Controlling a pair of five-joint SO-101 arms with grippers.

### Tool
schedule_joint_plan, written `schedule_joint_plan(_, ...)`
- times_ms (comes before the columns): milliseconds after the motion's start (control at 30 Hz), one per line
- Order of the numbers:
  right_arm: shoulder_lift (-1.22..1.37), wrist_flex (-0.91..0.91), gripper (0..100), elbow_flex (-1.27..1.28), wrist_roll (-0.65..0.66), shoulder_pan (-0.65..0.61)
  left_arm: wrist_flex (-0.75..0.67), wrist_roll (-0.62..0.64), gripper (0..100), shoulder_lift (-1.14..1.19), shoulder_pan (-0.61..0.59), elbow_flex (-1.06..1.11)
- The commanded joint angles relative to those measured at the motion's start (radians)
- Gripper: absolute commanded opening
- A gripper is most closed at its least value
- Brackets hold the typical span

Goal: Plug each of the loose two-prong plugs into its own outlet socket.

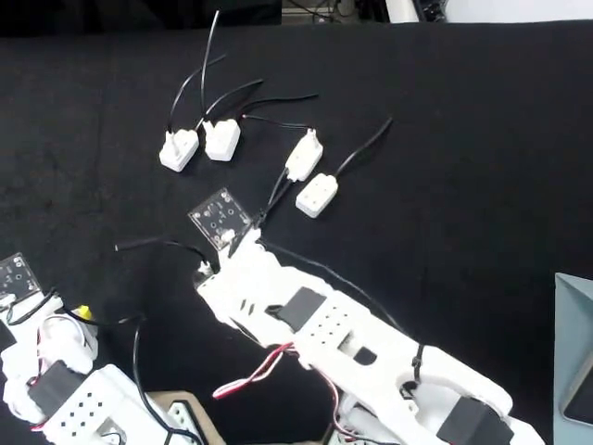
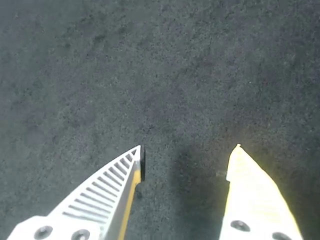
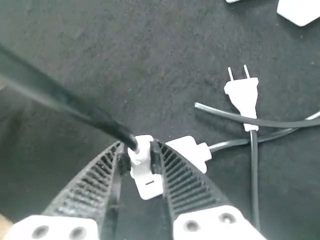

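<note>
- Left gripper point(image 2: 189, 150): over the near-left part of the black table point(image 1: 482, 139), jaws spread wide, bare cloth between them.
- Right gripper point(image 3: 137, 144): left of centre, jaws clamped on a white plug point(image 3: 145, 175) trailing a black cord point(image 3: 60, 97).
- Second plug point(image 3: 190, 152): flat on the cloth, just beside that gripper.
- Two-prong plug point(image 3: 241, 95): lying flat nearby, its cord crossed by others.
- Small square board point(image 1: 220, 218): just beyond the right gripper.

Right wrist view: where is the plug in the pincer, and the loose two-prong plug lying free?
held plug point(image 3: 143, 176): right wrist view, middle of its white body.
loose two-prong plug point(image 3: 241, 96): right wrist view, white body just behind its prongs.
</note>
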Motion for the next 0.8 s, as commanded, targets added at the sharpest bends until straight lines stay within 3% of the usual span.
schedule_joint_plan(0,-0.031,-0.051,1.1,0.005,0.012,-0.009,-0.015,0.003,28,-0.006,-0.001,-0.005)
schedule_joint_plan(567,0.001,-0.018,1.1,0.016,0.034,0.023,-0.017,0.003,28,-0.006,-0.001,-0.005)
schedule_joint_plan(767,0.133,-0.123,1.1,0.016,0.087,0.025,-0.015,0.003,28,-0.006,-0.001,-0.005)
